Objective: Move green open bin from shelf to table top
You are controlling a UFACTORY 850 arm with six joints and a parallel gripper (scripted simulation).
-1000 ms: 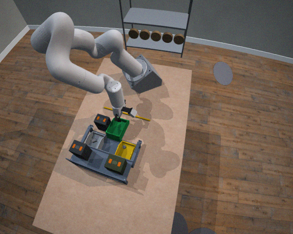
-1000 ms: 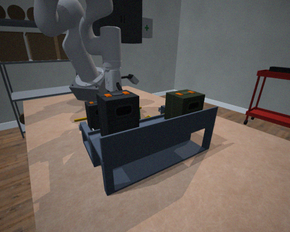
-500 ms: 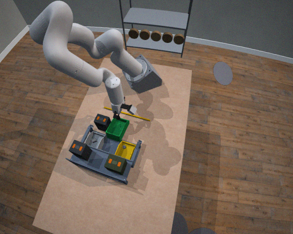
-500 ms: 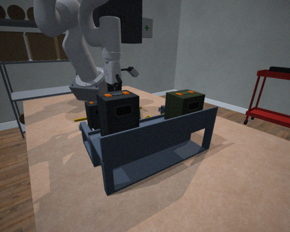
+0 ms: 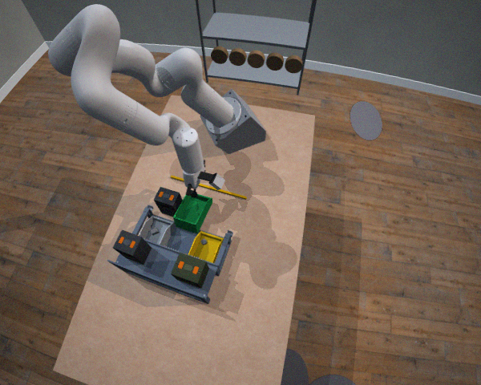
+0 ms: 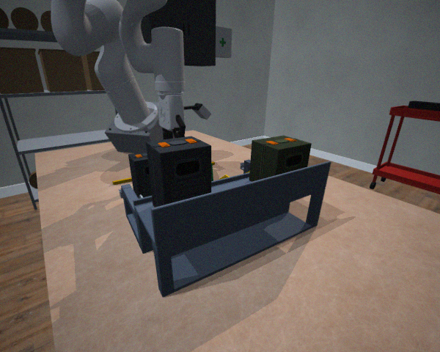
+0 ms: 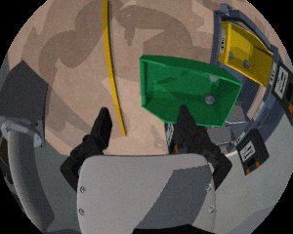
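Note:
The green open bin (image 5: 193, 213) (image 7: 186, 92) stands upright in front of the grey shelf (image 5: 166, 249) (image 6: 232, 212), with small grey parts (image 7: 209, 99) in it. Its far end is at the shelf's front edge; I cannot tell whether it touches the shelf. My gripper (image 5: 191, 192) (image 7: 144, 114) (image 6: 177, 130) is open and empty, a little above the bin's end wall nearest the arm. One finger is over that wall and the other is over the bare table (image 5: 170, 331) (image 6: 326, 284). In the exterior view the bin is almost wholly hidden behind a black box (image 6: 178, 170).
A yellow bin (image 5: 208, 246) (image 7: 247, 53) and a grey bin (image 5: 158, 229) sit on the shelf. Two black boxes (image 5: 168, 200) (image 5: 131, 245) and an olive box (image 5: 189, 269) (image 6: 279, 157) stand at the shelf. A yellow ruler (image 5: 209, 188) (image 7: 113, 72) lies on the table by the gripper.

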